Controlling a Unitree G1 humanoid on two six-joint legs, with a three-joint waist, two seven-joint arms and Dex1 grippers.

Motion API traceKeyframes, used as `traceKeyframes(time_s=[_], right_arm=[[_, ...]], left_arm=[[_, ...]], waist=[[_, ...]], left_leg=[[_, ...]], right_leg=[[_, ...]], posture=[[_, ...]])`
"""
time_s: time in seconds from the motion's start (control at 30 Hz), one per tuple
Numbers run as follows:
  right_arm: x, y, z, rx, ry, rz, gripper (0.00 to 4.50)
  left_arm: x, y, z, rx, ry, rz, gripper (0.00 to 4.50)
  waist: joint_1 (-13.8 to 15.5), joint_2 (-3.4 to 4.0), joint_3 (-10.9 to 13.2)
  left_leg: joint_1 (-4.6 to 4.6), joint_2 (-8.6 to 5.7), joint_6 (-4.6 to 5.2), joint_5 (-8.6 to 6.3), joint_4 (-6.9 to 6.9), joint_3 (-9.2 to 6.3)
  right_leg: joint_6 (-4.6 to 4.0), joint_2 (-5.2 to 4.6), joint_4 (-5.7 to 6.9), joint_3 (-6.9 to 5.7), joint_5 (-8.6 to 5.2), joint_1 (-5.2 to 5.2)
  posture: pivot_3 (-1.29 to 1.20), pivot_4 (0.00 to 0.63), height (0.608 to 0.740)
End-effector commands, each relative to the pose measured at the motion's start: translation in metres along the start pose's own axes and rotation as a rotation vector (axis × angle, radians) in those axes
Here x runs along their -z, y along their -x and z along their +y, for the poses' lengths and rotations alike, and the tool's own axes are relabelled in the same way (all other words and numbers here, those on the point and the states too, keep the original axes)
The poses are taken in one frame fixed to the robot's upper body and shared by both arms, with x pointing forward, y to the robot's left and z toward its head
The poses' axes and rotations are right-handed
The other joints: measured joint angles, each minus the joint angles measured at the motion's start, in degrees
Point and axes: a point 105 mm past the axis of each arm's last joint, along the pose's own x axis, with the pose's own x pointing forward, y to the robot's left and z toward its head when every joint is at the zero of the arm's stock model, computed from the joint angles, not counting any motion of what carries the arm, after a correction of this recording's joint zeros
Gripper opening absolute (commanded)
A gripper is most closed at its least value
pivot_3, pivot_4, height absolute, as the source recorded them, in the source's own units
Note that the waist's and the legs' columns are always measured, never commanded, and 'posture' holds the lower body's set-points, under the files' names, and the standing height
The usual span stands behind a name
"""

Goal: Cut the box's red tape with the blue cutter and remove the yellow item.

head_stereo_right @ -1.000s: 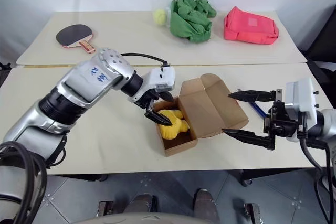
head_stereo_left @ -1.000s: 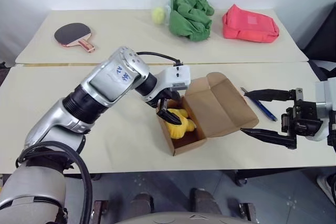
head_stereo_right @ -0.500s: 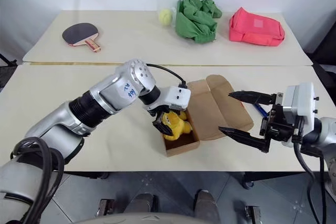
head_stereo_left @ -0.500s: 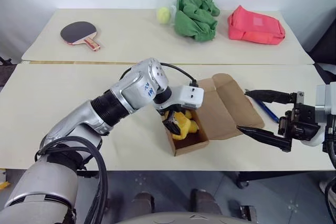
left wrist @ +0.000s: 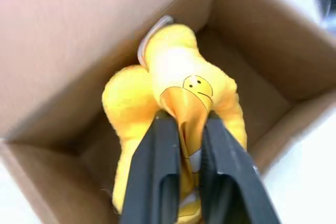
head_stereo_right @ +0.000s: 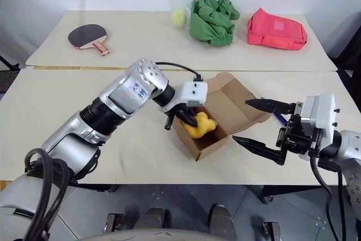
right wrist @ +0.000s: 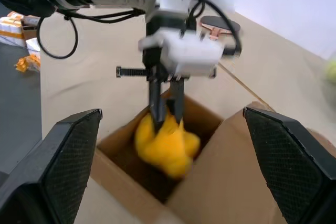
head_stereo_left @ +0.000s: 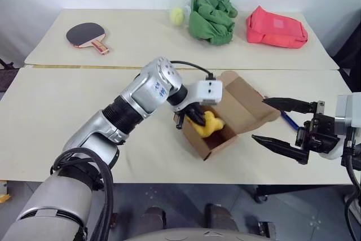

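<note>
Now my left gripper (left wrist: 182, 124) has its jaws squeezed on the yellow item (left wrist: 178, 103) inside the box (head_stereo_left: 237, 105). My right gripper (head_stereo_left: 280, 123) waits beside it, jaws wide, holding nothing.

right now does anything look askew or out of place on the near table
The box sits skewed, turned at an angle to the table edge, flaps splayed open. The left gripper is shut on the yellow item inside it. The blue cutter lies beside the box, partly hidden. Nothing looks spilled or damaged.
</note>
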Motion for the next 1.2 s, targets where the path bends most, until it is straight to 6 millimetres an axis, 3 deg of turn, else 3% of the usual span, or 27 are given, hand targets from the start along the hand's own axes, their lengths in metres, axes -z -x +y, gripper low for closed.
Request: traceKeyframes(time_s=[0.03, 0.13, 0.2, 0.37, 0.47, 0.63, 0.67, 0.83, 0.97, 1.2], right_arm=[[-0.002, 0.001, -0.001, 0.033, 0.039, -0.024, 4.5], [-0.002, 0.001, -0.003, 0.056, 0.041, -0.039, 4.5], [-0.001, -0.001, -0.002, 0.069, 0.037, -0.057, 4.5], [-0.002, -0.01, -0.001, 0.097, 0.038, -0.124, 4.5], [-0.006, -0.024, 0.004, 0.073, 0.012, -0.214, 4.5], [-0.008, -0.053, 0.021, -0.061, -0.025, -0.307, 4.5], [-0.005, -0.057, 0.023, -0.091, -0.024, -0.299, 4.5], [-0.003, -0.067, 0.026, -0.213, -0.037, -0.334, 4.5], [-0.003, -0.076, 0.034, -0.356, -0.059, -0.324, 4.5], [-0.002, -0.077, 0.017, -0.354, -0.006, -0.304, 4.5]], left_arm=[[-0.03, 0.021, 0.008, -0.04, 0.063, -0.305, 0.02], [-0.039, 0.034, 0.007, -0.033, 0.062, -0.524, 0.02], [-0.029, 0.047, 0.004, -0.066, 0.042, -0.604, 0.02], [-0.008, 0.107, 0.012, -0.363, 0.028, -0.861, 0.02], [0.057, 0.165, 0.012, -0.715, 0.12, -0.847, 0.02], [0.177, 0.205, -0.041, -1.035, 0.288, -0.516, 0.02], [0.192, 0.211, -0.052, -1.078, 0.314, -0.473, 0.02], [0.229, 0.222, -0.084, -1.172, 0.467, -0.489, 0.02], [0.236, 0.202, -0.088, -1.065, 0.526, -0.46, 1.26], [0.234, 0.213, -0.085, -1.041, 0.542, -0.427, 3.43]], waist=[[0.0, 0.0, 0.0], [-0.03, 0.0, 0.0], [-0.27, 0.04, -0.03], [-1.25, 0.05, -0.03], [-1.79, 0.09, -0.05], [-3.11, 0.12, -0.08], [-3.02, 0.07, -0.04], [-0.64, -0.14, -0.05], [-0.1, -0.13, -0.05], [-1.14, -0.13, -0.05]], left_leg=[[0.01, 0.0, 0.0, 0.0, 0.0, 0.0], [0.01, 0.0, 0.0, 0.0, 0.02, -0.01], [0.05, 0.01, -0.01, 0.0, 0.01, -0.01], [0.08, 0.06, -0.09, 0.05, -0.05, -0.06], [0.08, 0.04, -0.11, 0.06, 0.0, -0.08], [0.95, -0.01, -0.17, 0.02, -0.74, -0.1], [0.99, -0.04, -0.18, 0.01, -0.8, -0.11], [0.85, -0.04, -0.17, -0.17, -0.22, -0.25], [0.99, -0.03, -0.12, -0.22, -0.18, -0.22], [0.98, 0.02, -0.15, -0.25, -0.24, -0.22]], right_leg=[[0.0, 0.0, 0.01, 0.0, 0.0, 0.0], [0.0, -0.01, 0.04, 0.0, 0.0, 0.0], [0.0, 0.0, 0.06, -0.01, 0.0, 0.0], [-0.01, 0.01, 0.09, -0.01, 0.0, -0.03], [-0.01, -0.01, 0.12, -0.02, 0.0, 0.0], [-0.12, 0.0, 0.15, 0.05, -0.03, 0.11], [-0.13, -0.03, 0.15, 0.01, -0.03, 0.13], [-0.22, -0.06, 0.1, -0.11, 0.06, 0.32], [-0.22, -0.03, 0.03, -0.12, 0.12, 0.51], [-0.23, 0.04, 0.05, -0.13, 0.11, 0.45]], posture=[[0.0, 0.15, 0.74], [0.0, 0.15, 0.74], [0.0, 0.15, 0.74], [0.0, 0.15, 0.74], [0.0, 0.15, 0.74], [0.0, 0.15, 0.74], [0.0, 0.15, 0.74], [0.0, 0.15, 0.74], [0.0, 0.15, 0.74], [0.0, 0.15, 0.74]])
